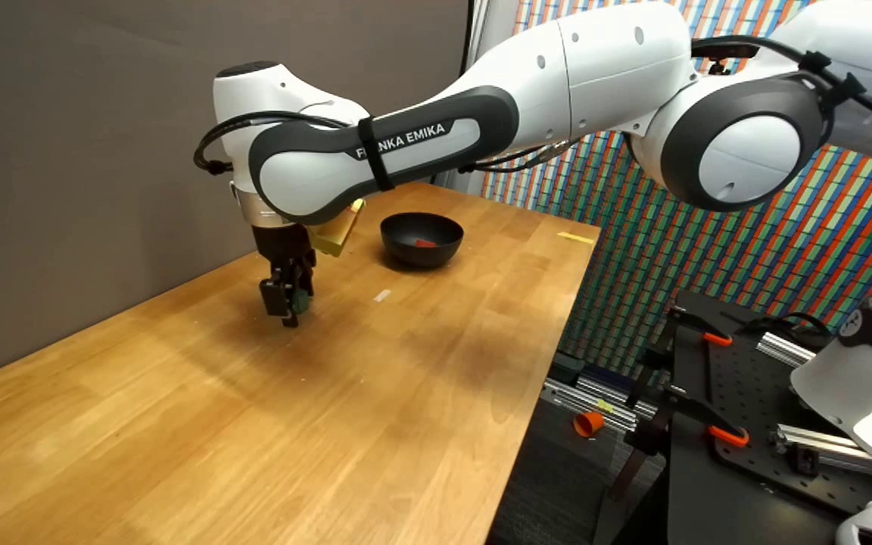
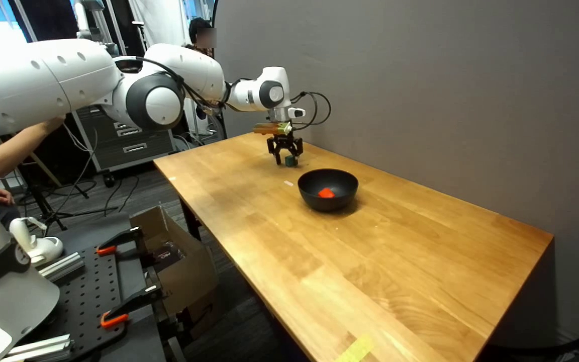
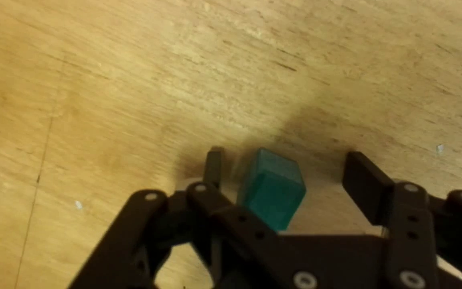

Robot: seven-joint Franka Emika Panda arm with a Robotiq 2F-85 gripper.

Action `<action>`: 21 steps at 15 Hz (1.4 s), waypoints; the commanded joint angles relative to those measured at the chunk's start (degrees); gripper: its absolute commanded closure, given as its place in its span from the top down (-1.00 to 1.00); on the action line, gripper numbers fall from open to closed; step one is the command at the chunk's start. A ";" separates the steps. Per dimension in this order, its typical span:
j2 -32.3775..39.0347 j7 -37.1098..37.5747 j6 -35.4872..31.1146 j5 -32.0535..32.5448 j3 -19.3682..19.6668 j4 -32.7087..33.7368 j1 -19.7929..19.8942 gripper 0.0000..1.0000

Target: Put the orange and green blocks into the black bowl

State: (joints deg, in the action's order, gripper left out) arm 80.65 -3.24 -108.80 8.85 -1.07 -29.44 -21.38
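1. Since the orange block [image 2: 326,193] already lies inside the black bowl [image 2: 327,205], the step in hand looks to be picking up the green block [image 3: 275,192].
2. The green block sits between the fingers [image 3: 362,182], which stand apart and grip nothing; in the wrist view a gap shows at either side, narrower at that view's left.
3. Whether the fingers touch the desk [image 2: 395,261], I cannot tell.
4. The next move calls for bringing the fingers together. Because the block sits off-centre and at an angle to them, it will probably slide or swivel a little before it is held.
5. After that should come a straight lift, high enough to clear the bowl's rim, then a lowering beside the orange block.
6. As for edges, the grey wall [image 2: 410,100] rises along the back of the desk, near the fingers, so that side leaves little margin.
7. Toward the bowl, room looks ample: a flat white strip [image 1: 381,295] lies near the way and should hinder nothing. The bowl stands well in from the long edge opposite the wall.
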 commanded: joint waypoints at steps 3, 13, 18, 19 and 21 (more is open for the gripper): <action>4.45 0.58 1.78 0.71 2.20 8.88 -0.60 -0.39; -4.00 9.32 7.96 5.52 10.67 3.06 2.02 -0.85; -8.54 11.37 19.73 2.70 8.51 2.51 5.54 -0.85; -8.96 11.98 20.98 2.36 8.48 2.70 6.14 -0.85; -9.73 12.76 23.09 1.06 7.75 2.84 7.86 -0.85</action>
State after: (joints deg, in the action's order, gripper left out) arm 73.23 7.84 -89.14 11.90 8.35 -25.85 -15.69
